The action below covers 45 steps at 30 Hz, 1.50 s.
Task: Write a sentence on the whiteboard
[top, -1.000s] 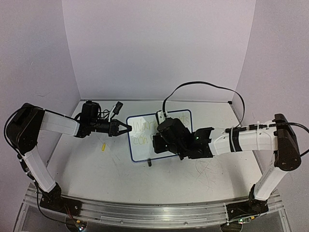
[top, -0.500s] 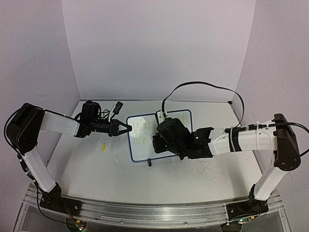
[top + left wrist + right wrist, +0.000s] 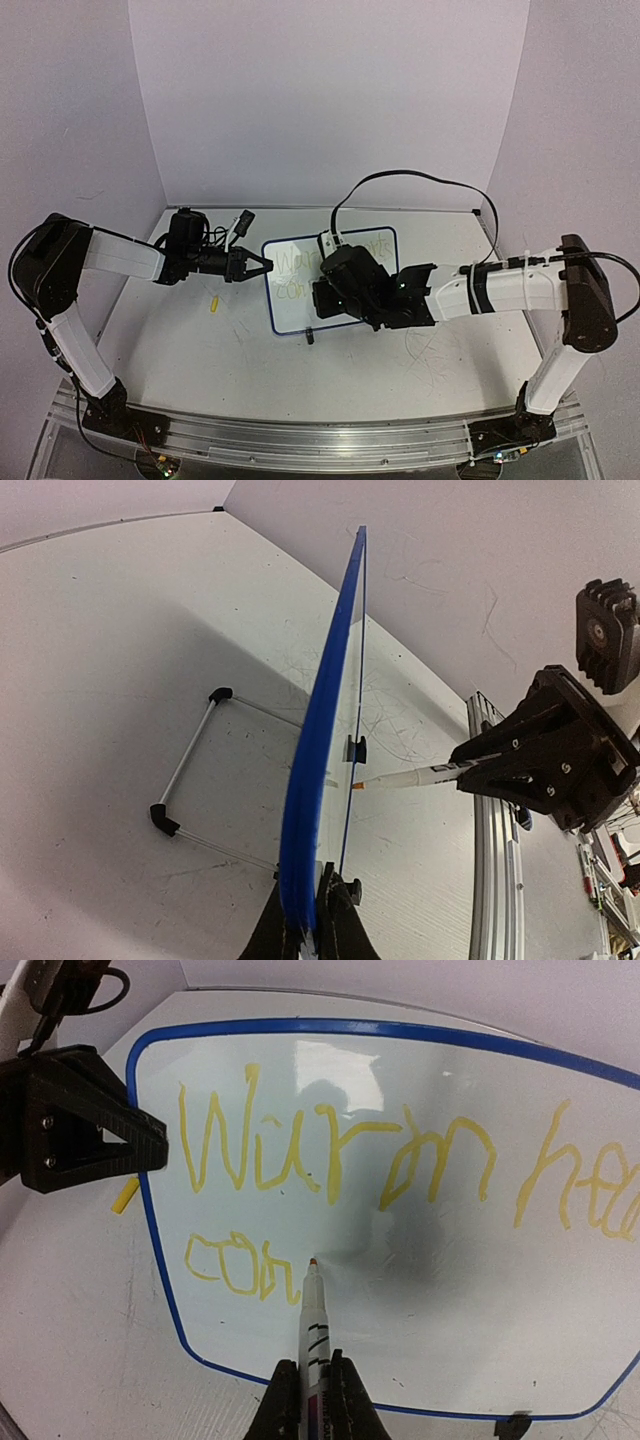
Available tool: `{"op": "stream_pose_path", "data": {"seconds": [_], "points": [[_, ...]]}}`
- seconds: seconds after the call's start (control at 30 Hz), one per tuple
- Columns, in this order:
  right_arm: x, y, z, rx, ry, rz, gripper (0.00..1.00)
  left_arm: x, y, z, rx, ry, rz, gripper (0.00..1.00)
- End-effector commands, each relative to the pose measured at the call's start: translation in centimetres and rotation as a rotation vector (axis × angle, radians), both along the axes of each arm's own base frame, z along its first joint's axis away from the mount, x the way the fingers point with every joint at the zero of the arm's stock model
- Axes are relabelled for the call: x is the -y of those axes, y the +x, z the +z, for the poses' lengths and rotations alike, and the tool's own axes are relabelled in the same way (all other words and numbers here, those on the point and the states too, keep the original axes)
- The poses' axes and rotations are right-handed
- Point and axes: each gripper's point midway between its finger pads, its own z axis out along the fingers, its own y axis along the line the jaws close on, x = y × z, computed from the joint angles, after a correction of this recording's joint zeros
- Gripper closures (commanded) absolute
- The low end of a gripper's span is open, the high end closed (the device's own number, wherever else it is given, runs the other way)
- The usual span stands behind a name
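Observation:
The whiteboard point(image 3: 288, 308) stands tilted at mid-table, blue-framed. My left gripper point(image 3: 264, 266) is shut on its left edge; in the left wrist view point(image 3: 312, 905) the blue frame point(image 3: 322, 720) runs up from between the jaws. My right gripper point(image 3: 322, 298) is shut on a white marker point(image 3: 316, 1325), its orange tip just off the board, right of "con". The sentence point(image 3: 335, 1155) reads "Warm hea…" in yellow on the top line, with "con" point(image 3: 240, 1265) below. The marker also shows in the left wrist view point(image 3: 410, 776).
A small yellow marker cap point(image 3: 212, 304) lies on the table left of the board. The board's wire stand point(image 3: 185, 770) reaches out behind it, and a black foot point(image 3: 310, 338) sits at its near edge. Grey scribbles mark the tabletop point(image 3: 430, 355) at right.
My right gripper and the marker have shifted slightly left across the board's second line. The left gripper and the board have not moved.

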Motion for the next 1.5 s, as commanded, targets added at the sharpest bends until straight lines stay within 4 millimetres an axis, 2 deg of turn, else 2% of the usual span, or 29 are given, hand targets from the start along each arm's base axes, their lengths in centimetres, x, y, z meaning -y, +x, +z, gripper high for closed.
{"op": "stream_pose_path", "data": {"seconds": [0.0, 0.27, 0.6, 1.0, 1.47], "points": [[-1.1, 0.5, 1.3, 0.017, 0.043, 0.015, 1.0, -0.7, 2.3, -2.4, 0.039, 0.107, 0.117, 1.0], [-1.3, 0.9, 0.9, 0.02, 0.037, -0.003, 1.0, -0.7, 2.2, -2.4, 0.037, 0.107, 0.115, 1.0], [-0.2, 1.3, 0.4, 0.019, 0.01, -0.06, 1.0, -0.7, 2.3, -2.5, 0.036, 0.108, 0.114, 1.0], [0.2, -0.2, -2.4, -0.072, -0.016, -0.041, 1.0, -0.7, 2.3, -2.6, 0.036, 0.11, 0.116, 1.0], [0.0, -0.7, -3.2, -0.099, -0.025, -0.028, 1.0, -0.7, 2.3, -2.6, 0.034, 0.11, 0.115, 1.0]]}}
